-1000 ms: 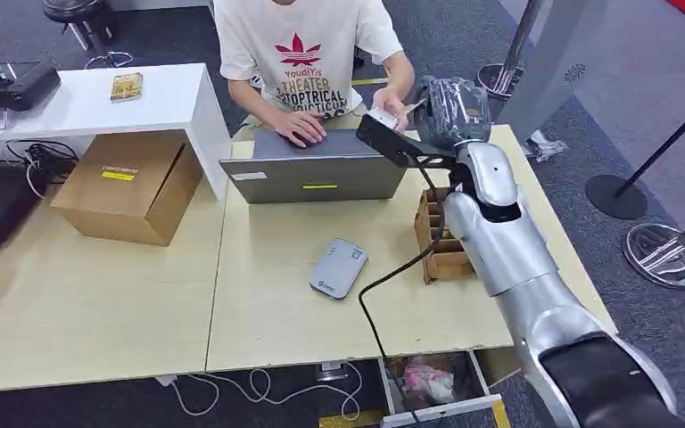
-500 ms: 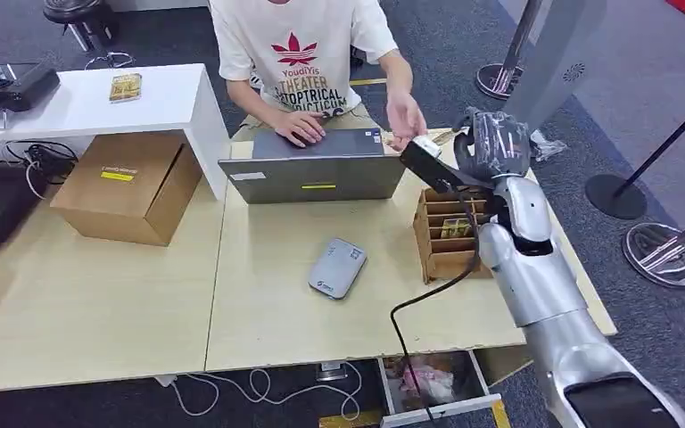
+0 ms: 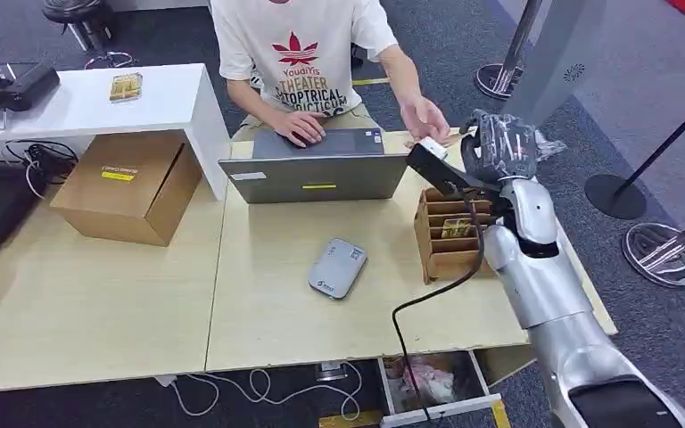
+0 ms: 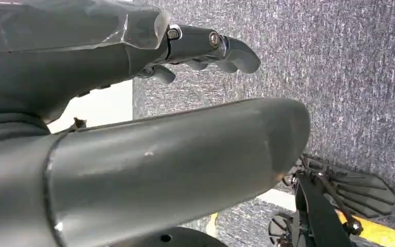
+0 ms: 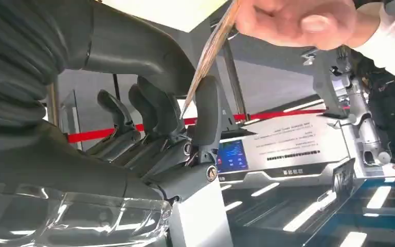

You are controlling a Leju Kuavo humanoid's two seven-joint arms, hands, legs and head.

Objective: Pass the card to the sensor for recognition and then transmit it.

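My right hand [image 3: 497,143], wrapped in clear plastic, is raised over the back right of the table, above the wooden card holder [image 3: 446,234]. In the right wrist view the card [image 5: 213,46] appears edge-on, its lower end pinched between my thumb and a finger [image 5: 205,110]. A person's hand [image 5: 293,20] grips its other end. From the head view that person's hand [image 3: 428,116] reaches in right beside mine. The grey card sensor [image 3: 338,267] lies flat mid-table, well apart from my right hand. My left hand [image 4: 133,128] hangs over the carpet, holding nothing.
An open laptop [image 3: 317,165] stands in front of the seated person. The wooden holder has more cards in its slots. A cardboard box [image 3: 129,185] and a white side table [image 3: 80,102] are at the left. Stanchion bases [image 3: 664,254] stand on the carpet at the right.
My right hand has swung right from over the laptop's corner to above the wooden holder, carrying the card. The person's hand followed and now grips the card.
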